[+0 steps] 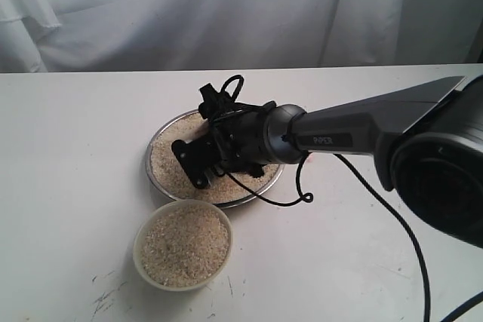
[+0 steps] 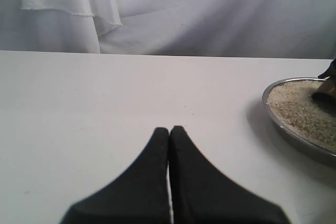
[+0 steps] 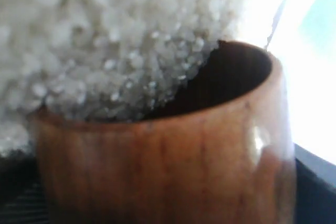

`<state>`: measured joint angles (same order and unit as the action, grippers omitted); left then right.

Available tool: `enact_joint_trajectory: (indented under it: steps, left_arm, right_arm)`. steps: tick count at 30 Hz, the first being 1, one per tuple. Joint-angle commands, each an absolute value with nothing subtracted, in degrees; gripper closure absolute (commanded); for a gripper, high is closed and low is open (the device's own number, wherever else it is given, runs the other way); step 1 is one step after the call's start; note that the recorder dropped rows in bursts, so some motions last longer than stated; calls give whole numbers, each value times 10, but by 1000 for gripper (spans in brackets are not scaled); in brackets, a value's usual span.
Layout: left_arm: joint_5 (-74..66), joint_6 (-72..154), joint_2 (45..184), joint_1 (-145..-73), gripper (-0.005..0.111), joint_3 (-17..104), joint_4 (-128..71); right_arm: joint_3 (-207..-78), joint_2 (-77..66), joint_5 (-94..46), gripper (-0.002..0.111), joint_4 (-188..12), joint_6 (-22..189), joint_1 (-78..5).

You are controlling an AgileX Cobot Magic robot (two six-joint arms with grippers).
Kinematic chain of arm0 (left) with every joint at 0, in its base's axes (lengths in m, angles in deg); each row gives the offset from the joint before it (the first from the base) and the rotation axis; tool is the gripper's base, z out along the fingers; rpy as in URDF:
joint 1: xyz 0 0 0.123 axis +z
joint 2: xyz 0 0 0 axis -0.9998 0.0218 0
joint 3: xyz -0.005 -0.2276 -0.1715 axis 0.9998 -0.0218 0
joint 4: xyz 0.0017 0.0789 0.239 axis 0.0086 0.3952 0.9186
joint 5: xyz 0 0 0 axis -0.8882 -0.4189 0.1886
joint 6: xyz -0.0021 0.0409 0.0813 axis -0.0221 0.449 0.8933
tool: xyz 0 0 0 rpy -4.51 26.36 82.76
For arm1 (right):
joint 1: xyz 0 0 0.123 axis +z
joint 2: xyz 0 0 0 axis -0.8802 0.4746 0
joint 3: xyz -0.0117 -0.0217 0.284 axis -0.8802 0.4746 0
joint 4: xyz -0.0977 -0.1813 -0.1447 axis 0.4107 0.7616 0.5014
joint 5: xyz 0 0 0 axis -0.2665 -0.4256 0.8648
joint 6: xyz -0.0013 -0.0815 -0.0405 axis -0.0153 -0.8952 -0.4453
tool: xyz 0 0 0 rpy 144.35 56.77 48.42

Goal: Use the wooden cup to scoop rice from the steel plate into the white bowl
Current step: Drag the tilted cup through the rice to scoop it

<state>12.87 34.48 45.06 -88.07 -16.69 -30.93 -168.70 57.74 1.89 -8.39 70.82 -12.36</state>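
Two grippers are in view. The right gripper (image 1: 202,162) clamps the cup (image 3: 163,166) low over the plate (image 1: 157,141), near the rice-filled bowl (image 1: 140,250). Cup: reddish-brown wood, visible grain, dark interior, mouth tipped into the rice (image 3: 105,40), with pale grains heaped against its rim. Left gripper (image 2: 169,135): fingers pressed together above the table (image 2: 79,103).

Shiny grey-metal steel plate (image 1: 149,157), coarse rice (image 1: 170,165), glossy grained wooden cup (image 3: 157,171), smooth white bowl (image 1: 138,256), matt table (image 1: 68,148).
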Motion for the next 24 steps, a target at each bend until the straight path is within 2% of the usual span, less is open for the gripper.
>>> enact_joint_trajectory:
  steps: [1,24]
  left_arm:
    - [125,343,448,-882,107,-169,-310]
    - [125,343,448,-882,107,-169,-310]
  right_arm:
    - [-1689,575,-38,108,-139,721,-135]
    - [-1689,575,-119,108,-308,721,-155]
